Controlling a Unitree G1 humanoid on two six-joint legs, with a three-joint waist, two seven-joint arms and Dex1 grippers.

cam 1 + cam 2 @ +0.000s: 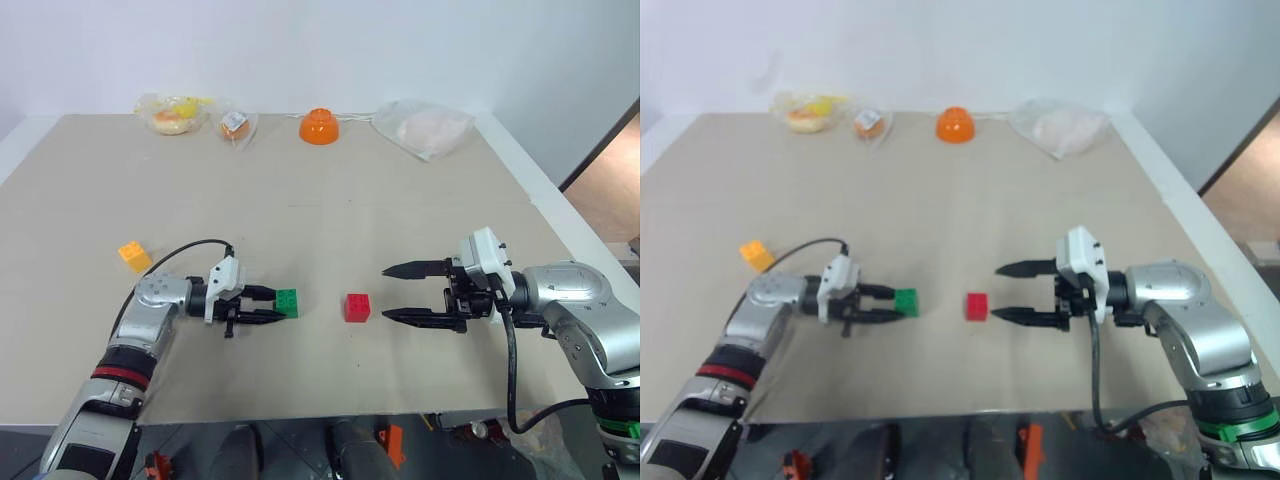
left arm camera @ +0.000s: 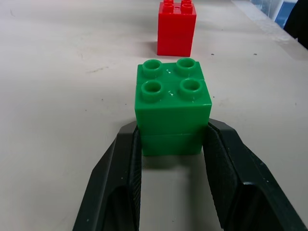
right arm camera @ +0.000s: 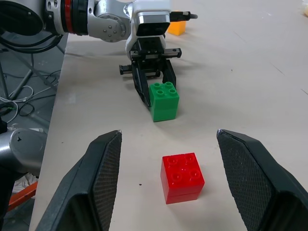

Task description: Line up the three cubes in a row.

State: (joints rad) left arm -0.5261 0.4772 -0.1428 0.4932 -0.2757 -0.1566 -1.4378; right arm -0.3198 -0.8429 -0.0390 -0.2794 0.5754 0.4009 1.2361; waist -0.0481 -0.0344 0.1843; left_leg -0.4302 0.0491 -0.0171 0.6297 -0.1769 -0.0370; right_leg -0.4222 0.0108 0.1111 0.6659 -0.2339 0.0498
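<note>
My left arm reaches in low from the near left, wrist turned so my left gripper (image 1: 268,305) points right, nearly level, its jaws clamped on the green cube (image 2: 172,109). My right arm comes in from the near right, my right gripper (image 1: 398,292) pointing left, jaws standing wide apart and holding nothing.

Green block (image 2: 172,108), red block (image 3: 182,177): glossy moulded plastic. Table (image 1: 330,220): matt, faintly scuffed beige board. Gripper fingers (image 2: 118,187): matt black plastic.
</note>
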